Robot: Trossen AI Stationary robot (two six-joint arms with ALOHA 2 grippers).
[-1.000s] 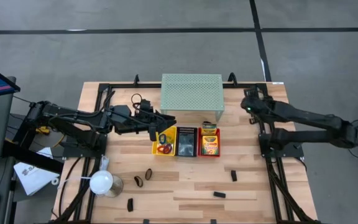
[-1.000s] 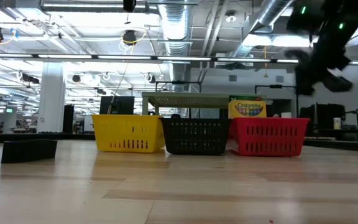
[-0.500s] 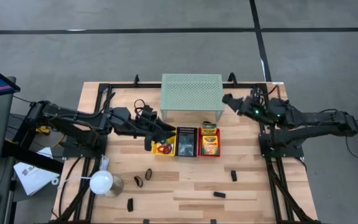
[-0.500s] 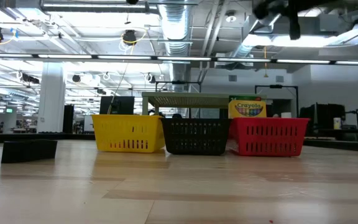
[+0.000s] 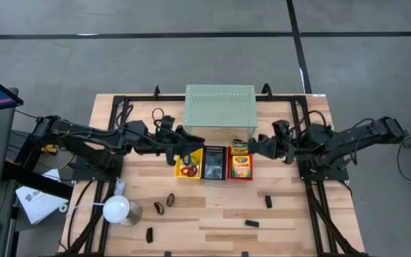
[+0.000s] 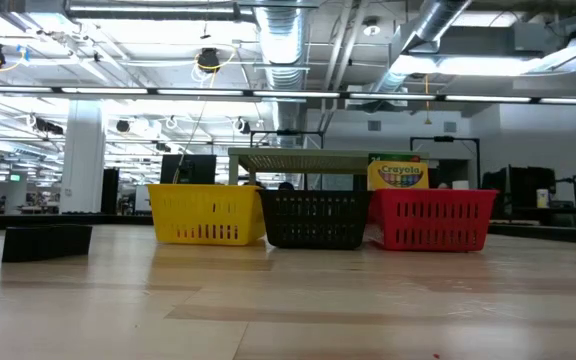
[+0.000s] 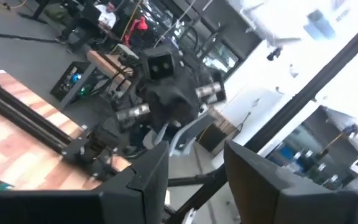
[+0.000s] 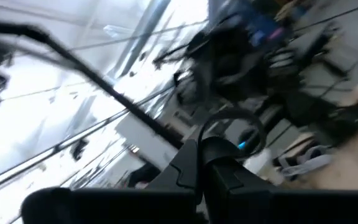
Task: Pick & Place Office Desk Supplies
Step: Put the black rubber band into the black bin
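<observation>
L gripper is hovering over the yellow bin, fingers partly apart w/ nothing visible between; handover step, likely. R gripper is reaching near the red bin, fingers pinched together on a thin dark loop. Next: pass the loop to L gripper; a black clip is lying long axis roughly parallel to the counter's front edge, nr front-right.

Yellow bin, black bin, red bin.
</observation>
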